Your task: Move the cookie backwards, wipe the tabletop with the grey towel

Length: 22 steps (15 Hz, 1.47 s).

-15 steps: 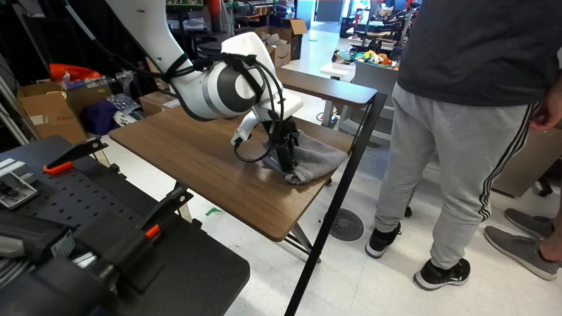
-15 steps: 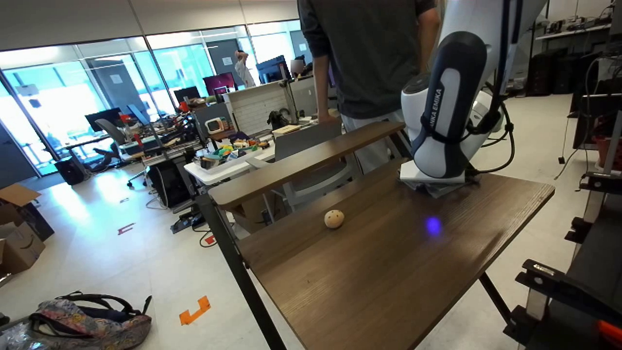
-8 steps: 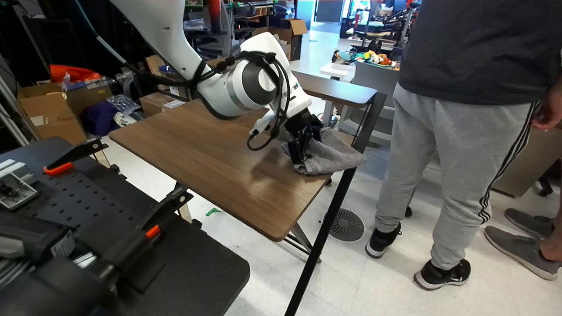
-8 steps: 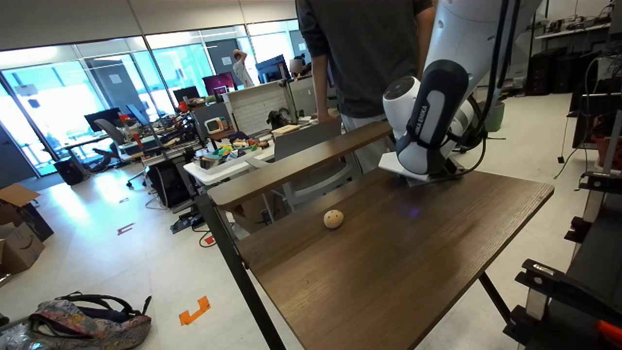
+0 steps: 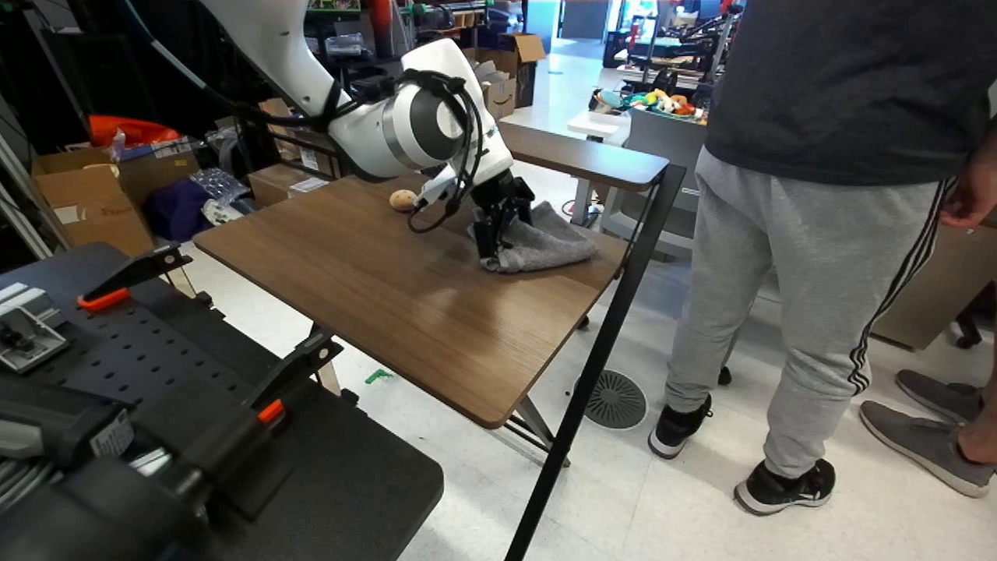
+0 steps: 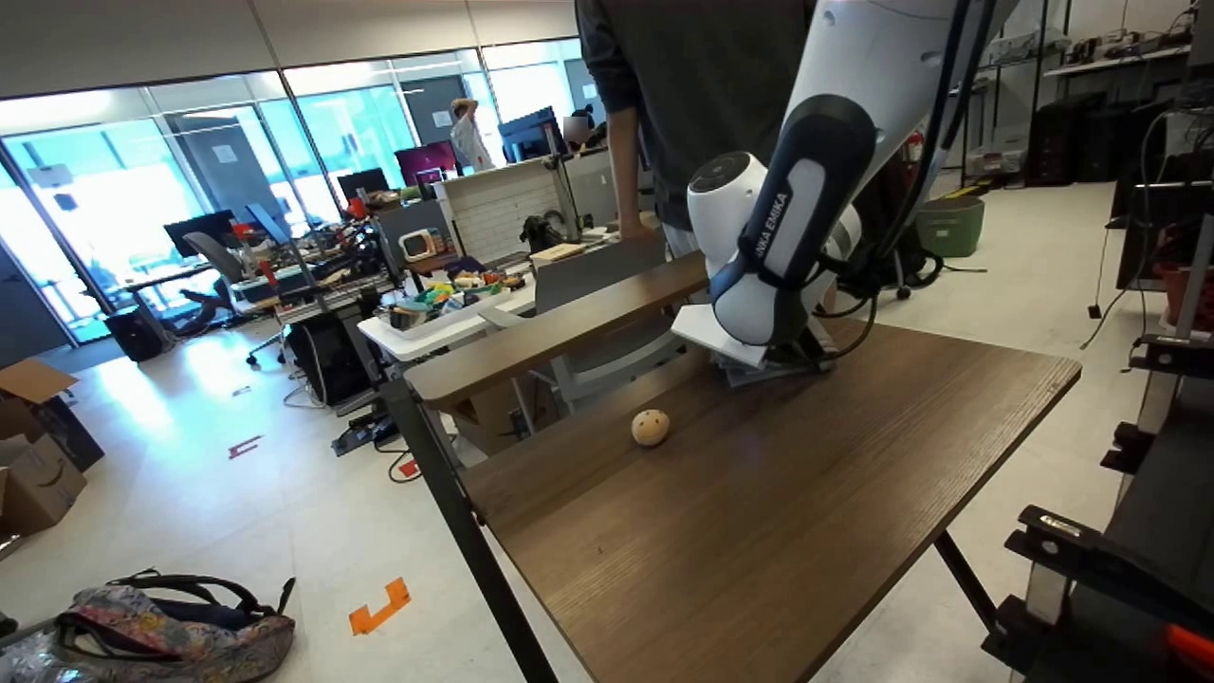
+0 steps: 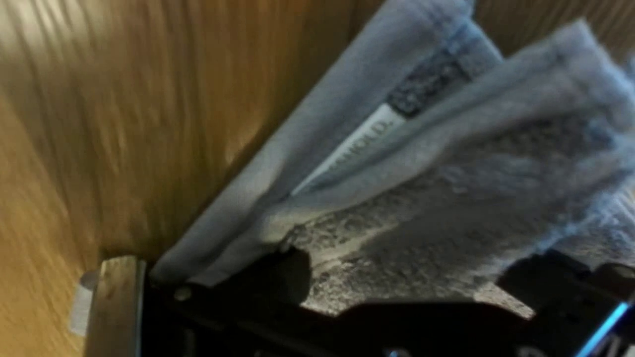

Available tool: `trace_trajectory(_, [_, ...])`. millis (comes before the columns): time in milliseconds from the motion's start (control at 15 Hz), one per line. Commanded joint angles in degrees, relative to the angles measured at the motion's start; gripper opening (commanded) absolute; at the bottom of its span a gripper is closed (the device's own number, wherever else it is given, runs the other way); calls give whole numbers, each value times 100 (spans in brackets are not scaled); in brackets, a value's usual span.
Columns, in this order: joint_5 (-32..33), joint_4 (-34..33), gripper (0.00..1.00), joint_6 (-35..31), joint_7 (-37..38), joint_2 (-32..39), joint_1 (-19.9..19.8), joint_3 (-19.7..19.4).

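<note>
The grey towel [image 5: 549, 243] lies rumpled and folded on the brown tabletop [image 5: 366, 269], near the end by the slanted frame bar. My gripper [image 5: 505, 227] points down onto its near end, fingers pressed into the cloth. Seen from the wrist, the fingers [image 7: 292, 277] stand wide apart, with towel cloth [image 7: 436, 208] spread under and between them. In an exterior view the arm covers most of the towel [image 6: 749, 373] and the gripper. A small round tan cookie [image 6: 651, 428] rests on the tabletop, apart from towel and gripper; it also shows behind the wrist [image 5: 403, 200].
A narrow raised wooden shelf [image 5: 584, 152] runs along one long side of the tabletop, carried by a slanted black bar [image 5: 592, 366]. Just past it stands a person [image 5: 779, 273]. A dark pegboard bench [image 5: 327, 460] with clamps faces the opposite long side.
The towel first slid toward the slanted bar and over the edge, then came back with the gripper toward the cookie. The cookie has come into sight from behind the arm, itself unmoved.
</note>
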<state>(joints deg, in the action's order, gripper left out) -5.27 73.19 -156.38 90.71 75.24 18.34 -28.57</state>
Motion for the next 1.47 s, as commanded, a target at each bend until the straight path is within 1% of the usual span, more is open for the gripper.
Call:
trace_trajectory(0, [188,749,100,-292,-834,-566,-378,1069])
trace_trajectory(133, [200,1490,100,-562,-1491,-1017,-497,1418])
trace_trajectory(333, [139,2327,100,-732,-2449,-1489,-732,1792])
trace_trajectory(467, [128,2912,100,-702,-3016,-1805,-827,1882])
trace_trajectory(733, [170,4115,100,-664,-4043,-2439,-824,1836])
trace_trajectory(800, [-38,3284,100,-559,-3705,-2102,-670,1666])
trace_trajectory(933, [-38,3755,100,-560,-3974,-2349,-670,1667])
trace_trajectory(1133, [-38,3943,100,-560,-4051,-2445,-668,1673])
trace_trajectory(1200, [-106,3764,100,-875,-3830,-2222,-592,1567])
trace_trajectory(1267, [-152,3558,100,-821,-3709,-1979,-567,1474])
trace_trajectory(1400, [-201,3325,100,-923,-3347,-1549,-477,1233])
